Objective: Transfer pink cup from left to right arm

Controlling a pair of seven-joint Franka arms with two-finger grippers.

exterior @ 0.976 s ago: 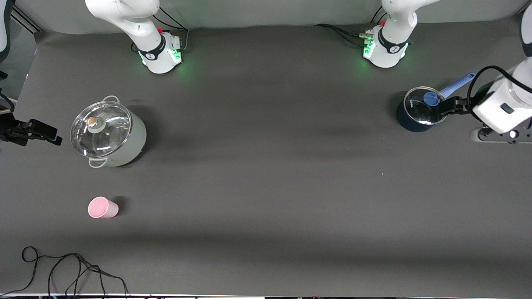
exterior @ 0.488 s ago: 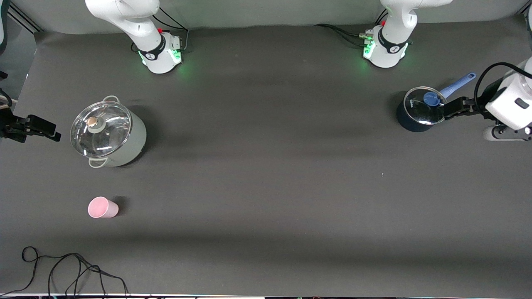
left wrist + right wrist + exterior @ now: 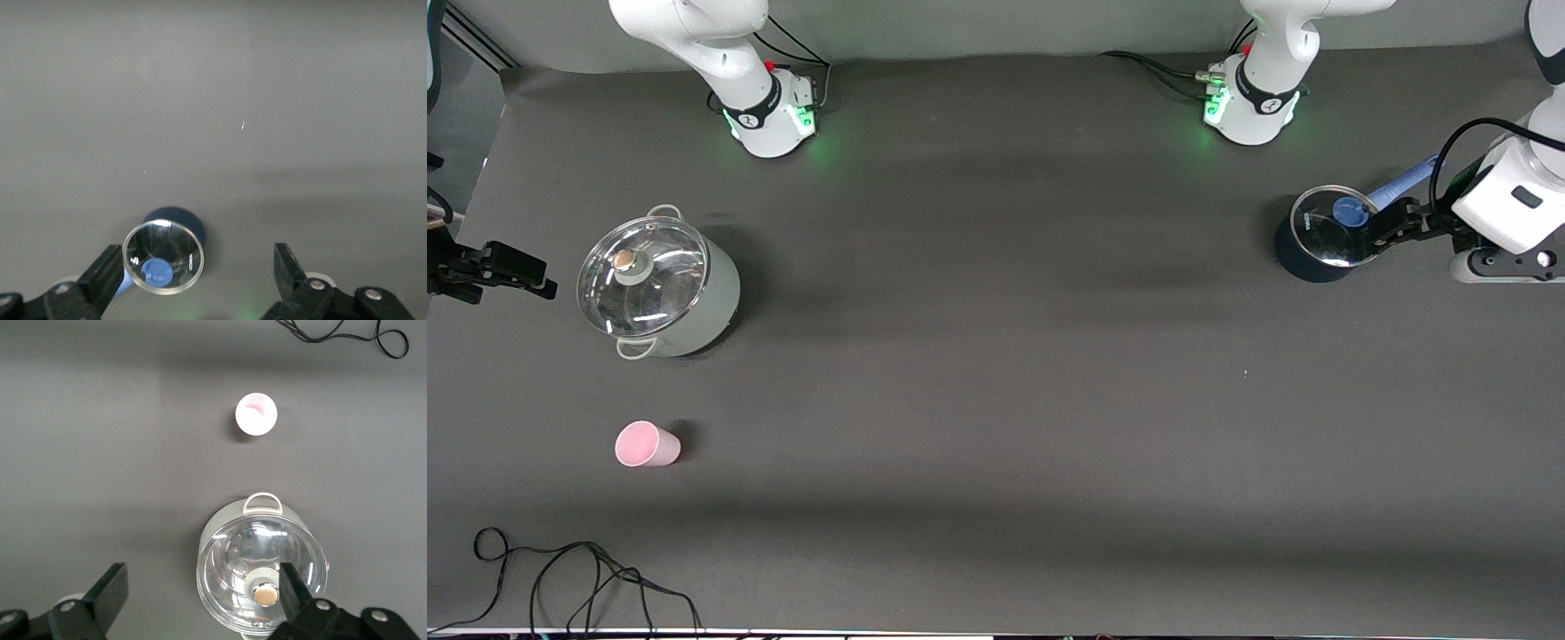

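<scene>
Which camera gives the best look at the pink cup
The right wrist view: it looks straight down into the pink cup, showing its open mouth. The front view shows it small, near the cable. The left wrist view misses it.

Even overhead light on the dark matte bench [image 3: 996, 373], soft broad shadow bands, short shadow beside the pink cup [image 3: 647, 444], glare on both glass lids, green glow at arm bases, sharp focus
</scene>
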